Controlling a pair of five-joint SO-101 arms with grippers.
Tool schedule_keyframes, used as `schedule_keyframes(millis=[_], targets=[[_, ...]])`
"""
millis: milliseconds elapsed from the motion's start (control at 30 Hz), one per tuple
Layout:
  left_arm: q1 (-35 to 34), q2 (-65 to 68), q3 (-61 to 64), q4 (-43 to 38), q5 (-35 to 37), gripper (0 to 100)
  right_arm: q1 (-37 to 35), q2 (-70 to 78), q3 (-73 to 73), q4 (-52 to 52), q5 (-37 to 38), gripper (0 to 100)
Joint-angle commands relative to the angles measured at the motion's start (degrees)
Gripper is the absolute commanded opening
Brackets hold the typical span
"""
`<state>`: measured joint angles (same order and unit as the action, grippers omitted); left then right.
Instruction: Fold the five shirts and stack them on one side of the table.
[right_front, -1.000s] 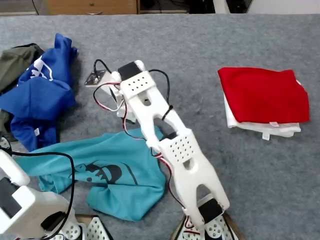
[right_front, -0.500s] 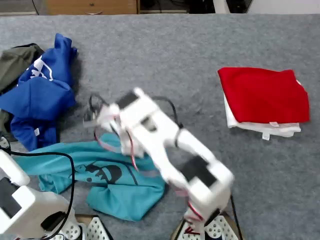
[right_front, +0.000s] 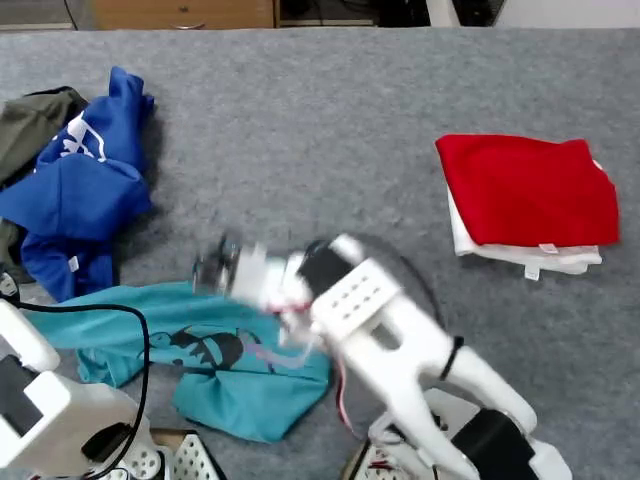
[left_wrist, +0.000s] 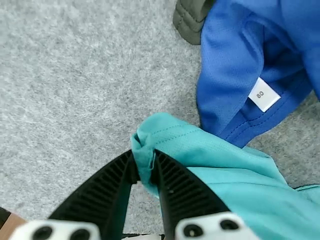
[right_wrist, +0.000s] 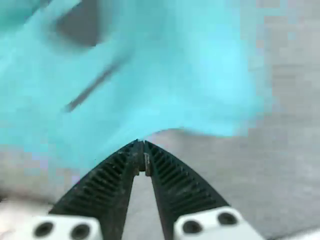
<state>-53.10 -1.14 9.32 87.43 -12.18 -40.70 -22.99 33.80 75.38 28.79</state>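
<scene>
Nearest you, your left gripper is clamped on a bunched corner of the teal shirt, just beside the blue shirt. Over the last second your right gripper swung back from farther out on the table. It is now at the teal shirt's right edge, still moving fast, jaws pressed together with no cloth visibly between them. I judge it is lining up a second grip for spreading. Farther off, the red shirt lies folded on the white shirt: 2 done, 3 left.
</scene>
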Motion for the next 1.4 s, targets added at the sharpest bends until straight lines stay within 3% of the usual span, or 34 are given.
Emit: schedule_keyframes(millis=[0, 133, 300, 667, 733, 800, 900, 1100, 1367], targets=[[-0.3, -0.2, -0.3, -0.1, -0.3, 2, 7.0, 3.2, -12.2, -10.1, -4.1, 0.9], [0.0, -0.3, -0.2, -0.1, 0.0, 2, 6.5, 22.5, -16.7, -20.0, -4.0, 5.2], [-1.0, -0.3, -0.2, 0.0, -0.2, 2, 3.6, 42.1, -29.0, -5.3, 1.8, 11.6], [-1.9, -0.3, -0.2, 0.0, -0.3, 2, 2.1, 43.6, -24.0, -2.5, 9.8, 15.2], [-1.9, -0.3, -0.2, 0.0, -0.3, 2, 1.4, 43.6, -22.6, -2.5, 10.5, 11.6], [-1.9, -0.3, -0.2, 0.0, -0.3, 2, 0.9, 43.7, -22.6, -2.6, 10.2, 1.3], [-1.9, -0.3, -0.2, 0.0, -0.3, 2, 2.3, 43.6, -25.4, -3.6, 9.1, 0.1], [-1.8, -0.3, -0.2, -0.1, -0.3, 2, 7.6, 46.0, -42.7, -2.4, 7.6, 0.2], [-0.4, 1.5, -0.4, -1.6, 1.2, 2, 12.3, 58.9, -80.0, 0.7, 6.6, 0.2]])
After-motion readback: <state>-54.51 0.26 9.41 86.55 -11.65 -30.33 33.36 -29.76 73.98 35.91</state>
